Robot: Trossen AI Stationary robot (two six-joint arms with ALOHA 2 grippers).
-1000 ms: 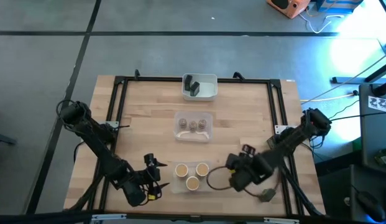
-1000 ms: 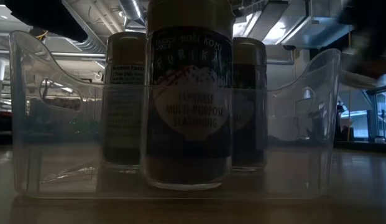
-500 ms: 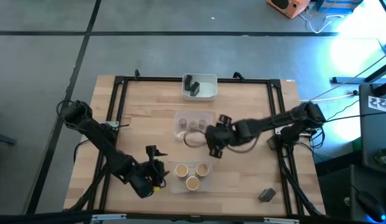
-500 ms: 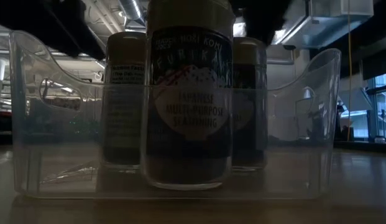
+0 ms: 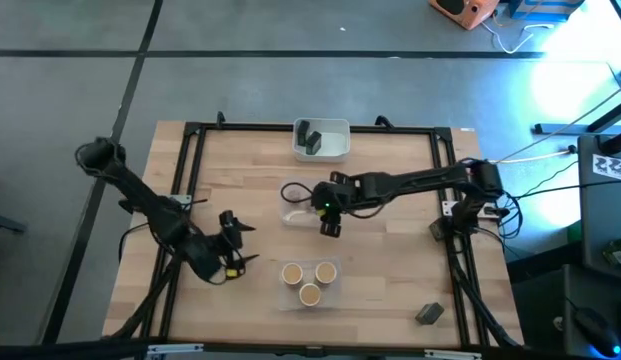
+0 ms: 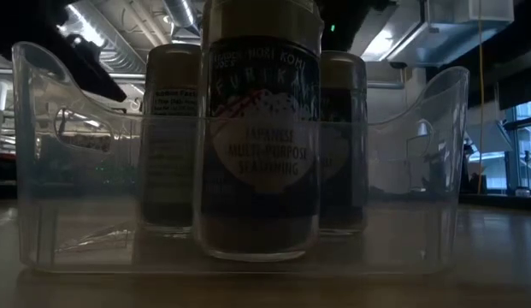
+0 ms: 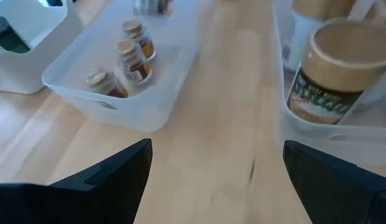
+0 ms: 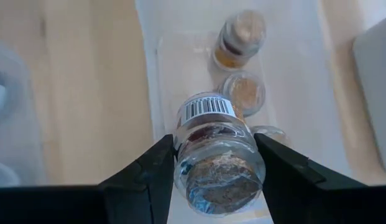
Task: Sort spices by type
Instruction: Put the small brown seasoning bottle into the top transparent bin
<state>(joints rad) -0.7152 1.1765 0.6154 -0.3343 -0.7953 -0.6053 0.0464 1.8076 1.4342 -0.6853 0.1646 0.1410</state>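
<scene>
Over the middle clear tray [image 5: 312, 205], the right hand [image 8: 211, 163] grips a small cork-topped jar [image 8: 212, 150] between its fingers. Three matching jars [image 8: 241, 93] sit below, so lowering it carelessly could topple them. The near tray [image 6: 419, 171] holds three tan-lidded jars [image 5: 308, 280]; the far white tray [image 5: 335, 146] holds dark blocks [image 5: 308, 136]. The left hand [image 7: 211, 162] hovers empty, fingers spread, near left above the tabletop [image 5: 390, 270].

Lab or workshop, wooden table [image 5: 390, 270] in black frame, grey concrete floor [image 5: 240, 80], exposed ceiling ducts [image 6: 154, 26]
</scene>
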